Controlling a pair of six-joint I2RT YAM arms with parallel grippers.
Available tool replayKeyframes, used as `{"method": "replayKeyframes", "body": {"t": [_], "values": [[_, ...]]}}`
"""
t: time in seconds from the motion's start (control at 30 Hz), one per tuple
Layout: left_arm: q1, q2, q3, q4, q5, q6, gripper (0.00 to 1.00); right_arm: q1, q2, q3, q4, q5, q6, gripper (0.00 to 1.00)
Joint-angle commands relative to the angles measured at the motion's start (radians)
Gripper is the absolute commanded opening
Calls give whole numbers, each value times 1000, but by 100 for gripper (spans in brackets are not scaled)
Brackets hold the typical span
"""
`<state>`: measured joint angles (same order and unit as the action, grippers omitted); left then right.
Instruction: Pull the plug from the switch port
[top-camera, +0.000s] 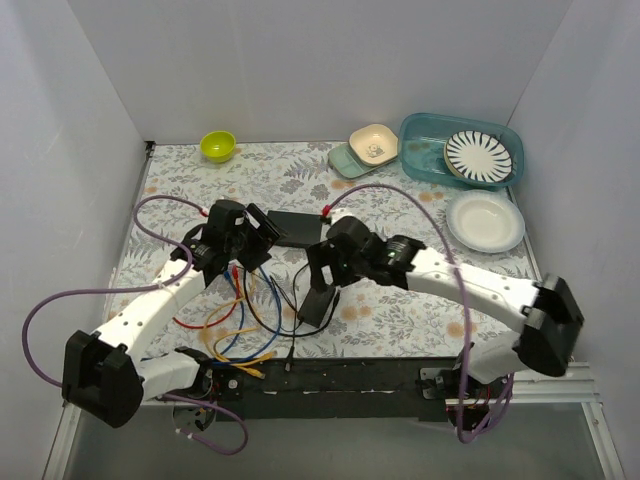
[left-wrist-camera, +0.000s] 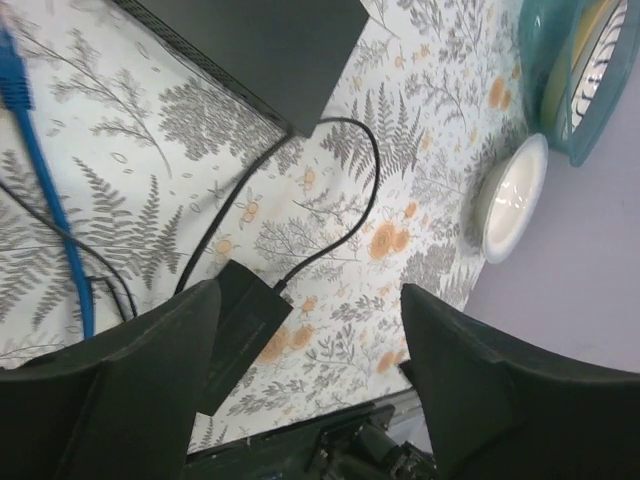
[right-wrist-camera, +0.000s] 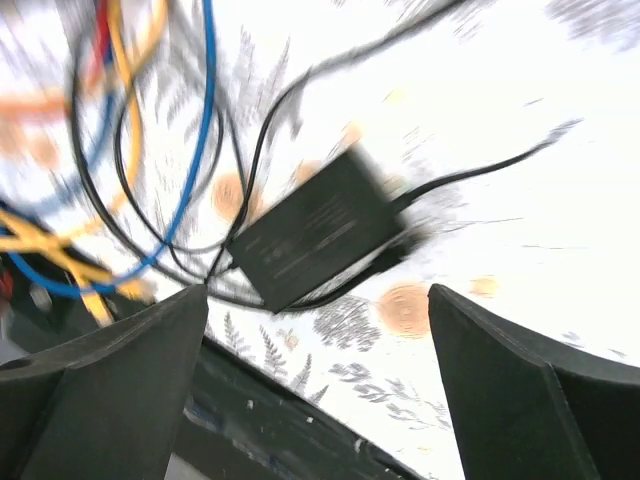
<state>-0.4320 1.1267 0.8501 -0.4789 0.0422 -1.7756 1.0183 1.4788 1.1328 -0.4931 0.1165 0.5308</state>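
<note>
The switch (top-camera: 296, 227) is a flat black box at the middle back of the table; its corner fills the top of the left wrist view (left-wrist-camera: 260, 50). A blue cable with a blue plug (left-wrist-camera: 14, 88) lies left of the switch; I cannot tell whether any plug sits in a port. My left gripper (top-camera: 243, 243) is open and empty at the switch's left end, and its jaws (left-wrist-camera: 310, 385) hang above the cloth. My right gripper (top-camera: 324, 268) is open and empty just in front of the switch's right end, above the black power-adapter brick (right-wrist-camera: 315, 230). The right wrist view is blurred.
The adapter brick (top-camera: 320, 305) and its black lead (left-wrist-camera: 340, 190) lie in front of the switch. Blue, red and yellow cables (top-camera: 240, 320) tangle at the front left. A white bowl (top-camera: 485, 220), a teal tub (top-camera: 460, 150) with a striped plate, a beige bowl (top-camera: 373, 143) and a yellow-green bowl (top-camera: 218, 146) stand along the back.
</note>
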Motion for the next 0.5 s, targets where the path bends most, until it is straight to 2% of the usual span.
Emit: {"method": "replayKeyframes", "body": {"t": [0.0, 0.03, 0.2, 0.3, 0.33, 0.47], "values": [[-39, 88, -17, 158, 168, 5, 67, -46, -190, -21, -99, 304, 54, 98], [-53, 103, -25, 193, 215, 5, 57, -53, -216, -27, -102, 324, 57, 98], [-209, 214, -17, 334, 301, 54, 41, -92, -371, -96, -56, 387, 57, 88], [-315, 274, 21, 388, 369, 134, 37, -104, -422, -157, -42, 382, 61, 82], [-365, 338, 39, 388, 389, 166, 37, -107, -428, -178, -33, 376, 61, 81], [-445, 511, 125, 336, 465, 289, 36, -121, -420, -200, -42, 347, 66, 80]]}}
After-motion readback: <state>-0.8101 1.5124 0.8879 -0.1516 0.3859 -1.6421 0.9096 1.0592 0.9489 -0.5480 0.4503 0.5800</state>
